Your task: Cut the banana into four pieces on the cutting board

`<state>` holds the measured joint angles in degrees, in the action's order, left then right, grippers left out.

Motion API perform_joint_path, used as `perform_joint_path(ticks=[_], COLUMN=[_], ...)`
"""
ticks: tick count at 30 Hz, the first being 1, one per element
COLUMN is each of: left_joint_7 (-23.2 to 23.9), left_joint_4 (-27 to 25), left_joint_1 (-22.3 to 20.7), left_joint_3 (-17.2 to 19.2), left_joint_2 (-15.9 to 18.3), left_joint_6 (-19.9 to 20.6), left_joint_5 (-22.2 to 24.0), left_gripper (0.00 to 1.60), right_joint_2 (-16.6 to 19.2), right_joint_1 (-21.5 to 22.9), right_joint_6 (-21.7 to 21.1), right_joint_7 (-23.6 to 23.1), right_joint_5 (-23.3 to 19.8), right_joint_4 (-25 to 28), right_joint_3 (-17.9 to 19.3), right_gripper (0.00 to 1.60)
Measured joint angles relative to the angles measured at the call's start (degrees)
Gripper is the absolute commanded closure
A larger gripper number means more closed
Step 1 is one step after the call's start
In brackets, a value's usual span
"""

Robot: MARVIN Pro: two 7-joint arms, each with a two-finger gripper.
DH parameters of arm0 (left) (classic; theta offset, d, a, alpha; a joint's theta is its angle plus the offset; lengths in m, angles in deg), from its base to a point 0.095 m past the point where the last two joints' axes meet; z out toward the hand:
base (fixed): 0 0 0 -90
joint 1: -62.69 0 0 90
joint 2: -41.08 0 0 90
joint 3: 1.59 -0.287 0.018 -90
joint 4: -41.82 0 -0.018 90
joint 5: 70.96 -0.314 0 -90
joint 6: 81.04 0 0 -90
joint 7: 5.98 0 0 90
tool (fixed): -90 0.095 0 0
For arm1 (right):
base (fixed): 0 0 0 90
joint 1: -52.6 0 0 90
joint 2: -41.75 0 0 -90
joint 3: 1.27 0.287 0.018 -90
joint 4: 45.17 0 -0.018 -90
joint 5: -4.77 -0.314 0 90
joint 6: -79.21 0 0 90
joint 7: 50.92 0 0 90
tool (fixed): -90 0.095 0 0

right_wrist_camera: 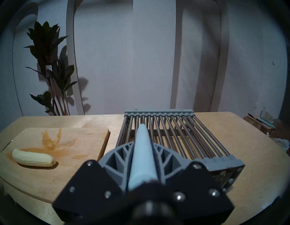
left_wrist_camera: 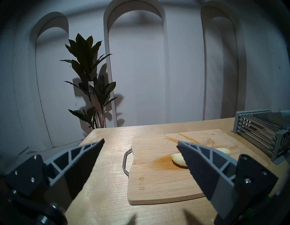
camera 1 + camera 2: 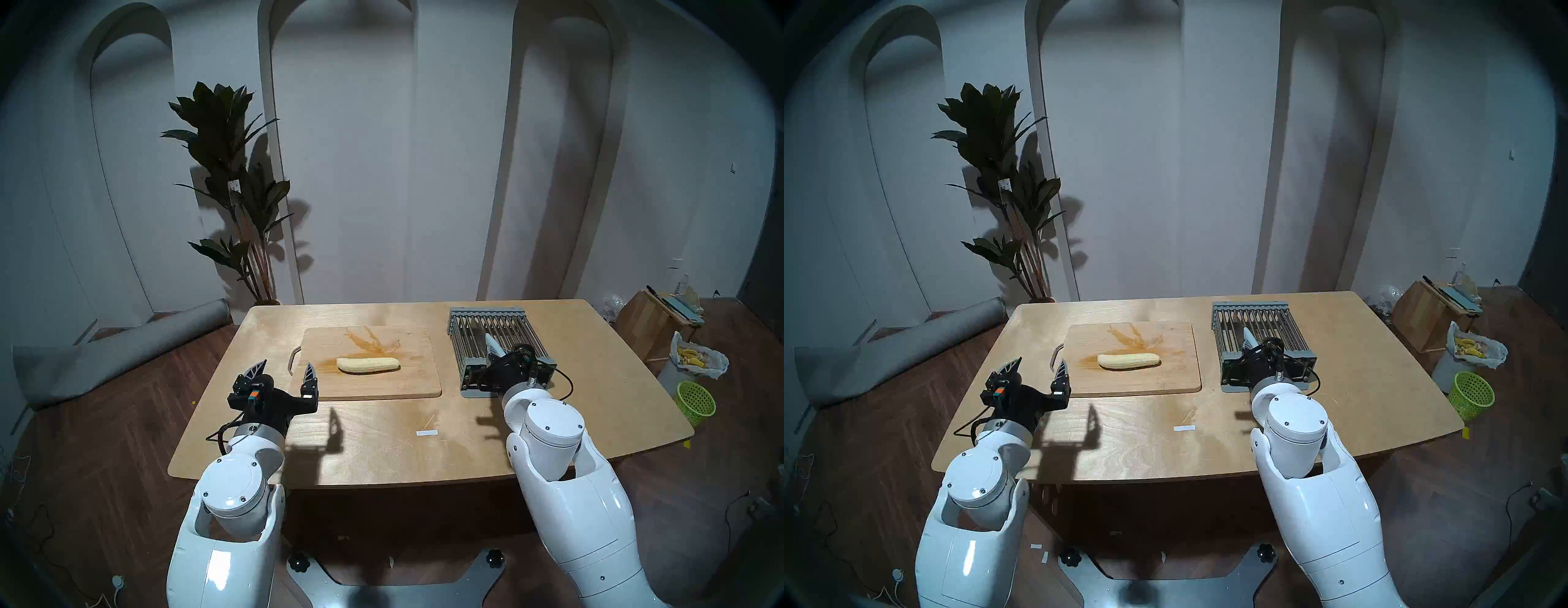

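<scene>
The banana lies whole and peeled on the cutting board, lengthwise across its middle, just in front of an orange-brown stain; no cut shows in it. The tool for the job is a pale blue-white handle, apparently a knife's, though its blade is hidden among the bars in the right wrist view. The right gripper is clenched on that handle, one finger pressing each side, at the near end of the grey slatted rack that stands right of the board. In the head view the pale piece juts up and away from the gripper over the rack bars.

The left gripper hovers with its fingers spread wide and nothing between them, above the table at the board's left end, beside the small metal loop handle.

As I judge it, the step in hand is fetching the knife: the grip is made, the cutting not yet begun. The next move calls for drawing the tool clear of the rack bars without snagging, carrying it leftward over the board, and setting the blade square across the banana. The left gripper may need to steady the fruit, which is soft and likely to roll or squash.
</scene>
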<state>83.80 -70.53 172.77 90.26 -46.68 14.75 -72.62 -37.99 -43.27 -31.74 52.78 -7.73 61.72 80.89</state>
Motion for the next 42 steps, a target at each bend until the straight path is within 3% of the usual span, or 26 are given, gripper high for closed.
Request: perform_joint_path(ticks=[14, 27, 34, 42], left_joint_7=[0.0, 0.0, 0.0, 0.0], left_joint_4=[0.0, 0.0, 0.0, 0.0], left_joint_1=[0.0, 0.0, 0.0, 0.0], left_joint_3=[0.0, 0.0, 0.0, 0.0], left_joint_2=[0.0, 0.0, 0.0, 0.0], left_joint_6=[0.0, 0.0, 0.0, 0.0], left_joint_5=[0.0, 0.0, 0.0, 0.0], left_gripper=[0.00, 0.00, 0.00, 0.00], right_joint_2=[0.1, 2.1, 4.7, 7.9], right_joint_1=[-1.6, -1.6, -1.3, 0.5], right_joint_6=[-4.0, -5.7, -1.4, 5.1], right_joint_7=[0.4, -2.6, -7.1, -15.4], right_joint_5=[-2.7, -4.0, -2.8, -2.2], right_joint_4=[6.0, 10.7, 10.3, 4.7], right_joint_3=[2.2, 2.1, 0.3, -1.2], right_gripper=[1.60, 1.60, 1.60, 1.60])
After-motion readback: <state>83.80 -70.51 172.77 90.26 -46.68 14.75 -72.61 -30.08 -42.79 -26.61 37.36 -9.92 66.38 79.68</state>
